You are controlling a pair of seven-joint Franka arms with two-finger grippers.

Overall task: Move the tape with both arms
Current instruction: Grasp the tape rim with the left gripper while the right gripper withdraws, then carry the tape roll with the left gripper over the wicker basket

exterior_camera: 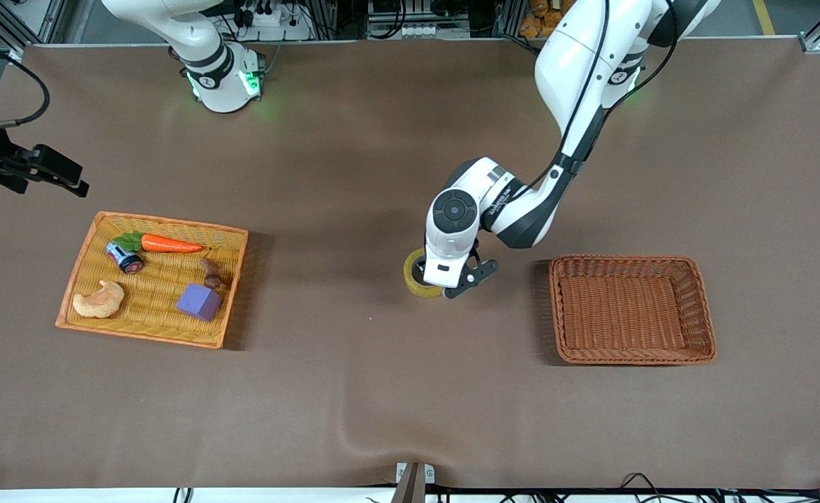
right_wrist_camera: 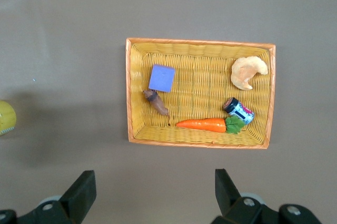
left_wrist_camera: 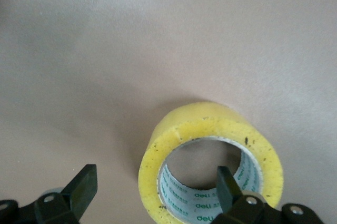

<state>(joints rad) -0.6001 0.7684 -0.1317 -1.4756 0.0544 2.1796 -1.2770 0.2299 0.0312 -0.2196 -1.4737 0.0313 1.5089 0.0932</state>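
A: Starting from the front view, where is the yellow translucent ring of tape (exterior_camera: 415,276) sitting?

B: It is lying on the brown worktop (exterior_camera: 354,391) between the shallow yellow wicker tray (exterior_camera: 79,267) and the deeper brown wicker basket (exterior_camera: 702,307), probably as a mid-table handover spot. The left gripper (exterior_camera: 460,285) is hanging low right over it.

A: And the left wrist view?

B: The jaws are standing wide apart. One black fingertip (left_wrist_camera: 227,182) is showing in front of the roll's grey-cored hole, the other (left_wrist_camera: 84,184) outside its yellow wall, so they are straddling one side of the ring. Nothing is being gripped yet, as far as I can judge.

A: The right wrist view?

B: The right gripper (right_wrist_camera: 152,190) is waiting high over the worktop beside the tray, jaws spread wide and holding nothing. The tray is carrying an orange toy carrot (right_wrist_camera: 202,124), a purple cube (right_wrist_camera: 161,78) and a pale croissant-shaped piece (right_wrist_camera: 247,71).
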